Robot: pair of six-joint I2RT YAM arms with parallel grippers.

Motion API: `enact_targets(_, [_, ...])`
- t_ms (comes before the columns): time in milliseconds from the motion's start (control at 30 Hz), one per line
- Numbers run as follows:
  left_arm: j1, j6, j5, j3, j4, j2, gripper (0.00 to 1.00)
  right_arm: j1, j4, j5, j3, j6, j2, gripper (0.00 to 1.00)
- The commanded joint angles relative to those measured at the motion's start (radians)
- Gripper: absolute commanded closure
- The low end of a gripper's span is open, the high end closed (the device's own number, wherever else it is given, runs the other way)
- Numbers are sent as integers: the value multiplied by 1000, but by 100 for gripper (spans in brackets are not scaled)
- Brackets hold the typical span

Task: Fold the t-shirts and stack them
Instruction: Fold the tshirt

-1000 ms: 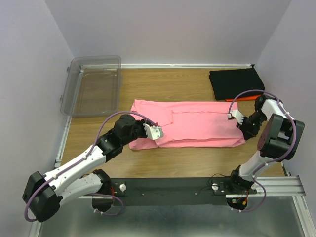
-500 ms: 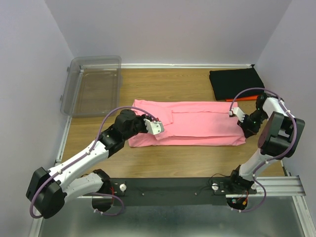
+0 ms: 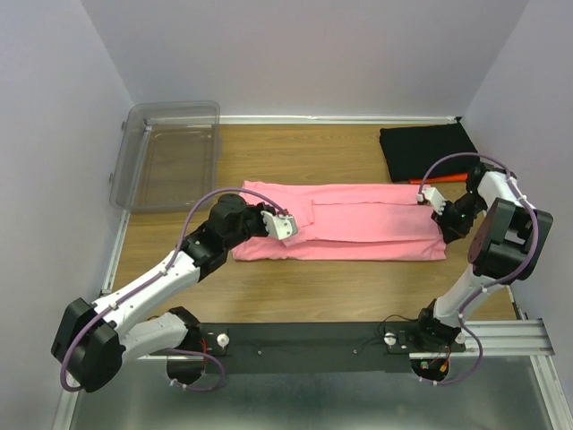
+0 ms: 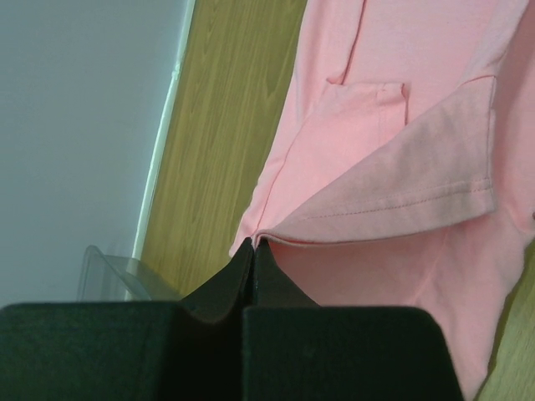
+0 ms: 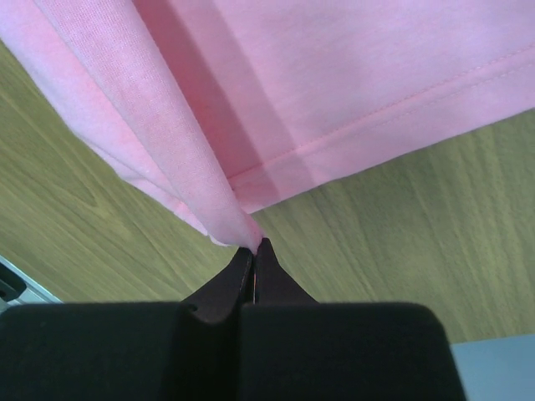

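Two shirts done: the black shirt [image 3: 428,150] lies folded at the far right of the table [image 3: 340,148]. The orange shirt [image 3: 445,178] shows only as a thin strip at its near edge, so it is probably underneath.
One shirt in work: the pink shirt [image 3: 358,235] lies across the middle of the table as a long flat band, near the pile but not on it. A sleeve flap is turned over near its left end.
Step in hand: you appear to be partway through a lengthwise fold, with each end of the band held by one arm.
Left to do: as far as you can judge, finish this fold, fold the band crosswise into a rectangle, then set it on the black and orange pile.
Left gripper [image 3: 285,227]: its jaws are pressed together. The wrist view shows the tips pinching the pink shirt's hem at its left end, where the edge lifts off the layer below.
Right gripper [image 3: 431,194]: its jaws are also pressed together, clamped on a folded corner of the pink shirt at its right end. The cloth rises to the tips above the wood.
Bin [image 3: 175,105]: the clear tub sits at the far left, just clear of the pink shirt's left end. Neither arm touches it.
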Motion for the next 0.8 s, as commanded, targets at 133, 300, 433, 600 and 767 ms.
enact_targets(133, [17, 13, 23, 37, 33, 28, 100, -10, -18, -54, 70, 16, 49, 99])
enact_targets(300, [18, 15, 20, 34, 42, 25, 100, -10, -27, -58, 89, 19, 64, 100])
enact_targets(433, [20, 18, 21, 40, 42, 33, 100, -10, -27, -58, 92, 20, 68, 99])
enact_targets(600, [21, 19, 23, 46, 44, 44, 100, -10, -29, -63, 103, 25, 75, 99])
enact_targets(767, [20, 21, 31, 49, 48, 50, 100, -10, -29, -63, 112, 31, 87, 99])
